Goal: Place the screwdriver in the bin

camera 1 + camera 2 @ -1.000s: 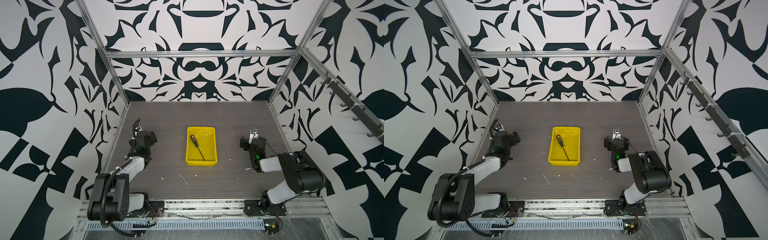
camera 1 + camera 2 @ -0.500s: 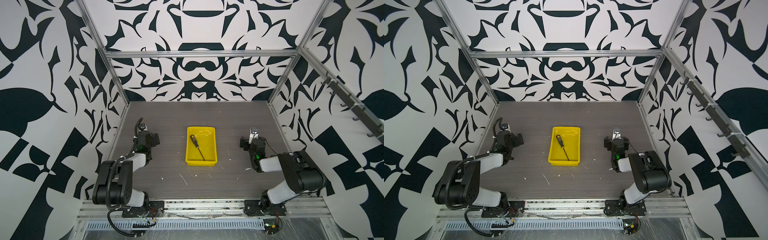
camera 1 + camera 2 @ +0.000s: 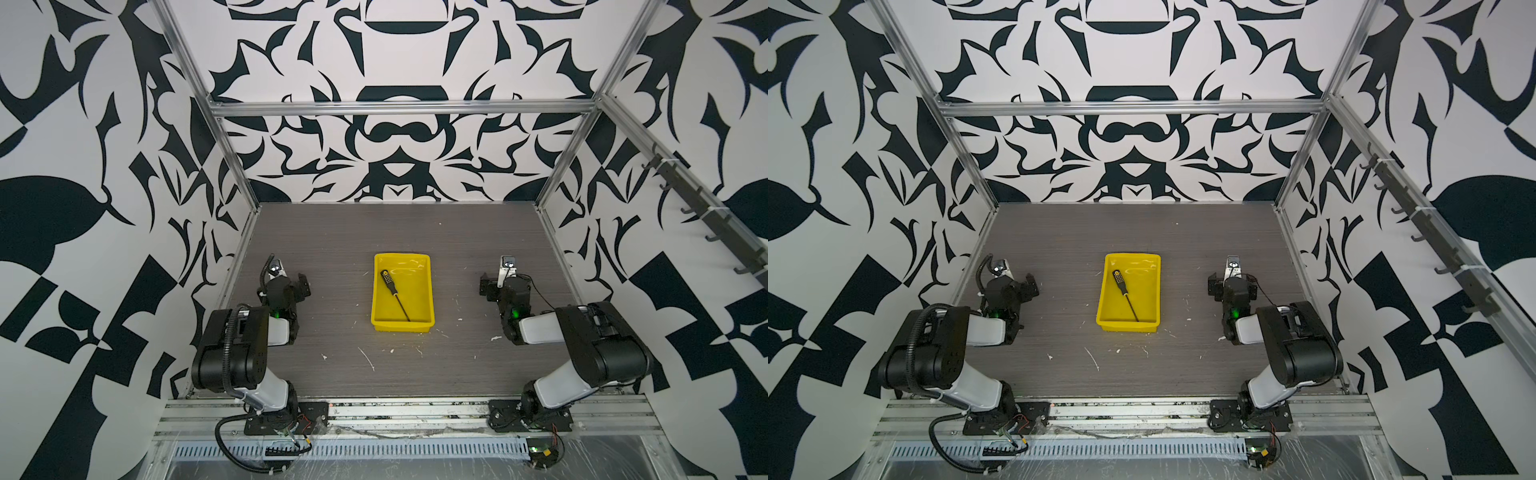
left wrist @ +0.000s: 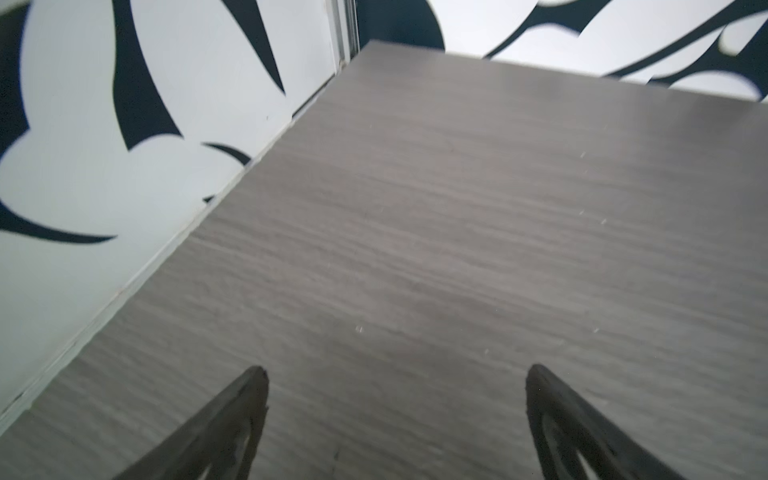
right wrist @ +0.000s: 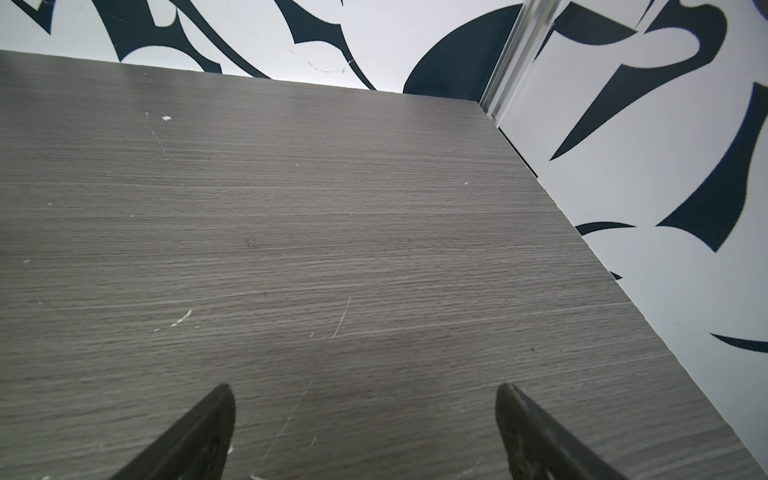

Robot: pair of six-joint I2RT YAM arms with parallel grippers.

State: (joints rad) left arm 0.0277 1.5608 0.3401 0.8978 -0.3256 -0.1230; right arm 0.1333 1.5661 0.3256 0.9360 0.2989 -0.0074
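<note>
Screwdriver [image 3: 394,293] lies inside the yellow bin [image 3: 402,327], mid-bench [image 3: 374,232].
Handle points toward the far wall; the shaft runs diagonally to the bin's near right corner. Left hand [image 4: 397,370] and right hand [image 5: 365,388] both stand apart over bare bench, well clear of the bin.

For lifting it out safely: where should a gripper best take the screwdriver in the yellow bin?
Grip the screwdriver by its black handle, from straight above, jaws across it: it is thicker than the shaft, and the bin walls block the sides.
</note>
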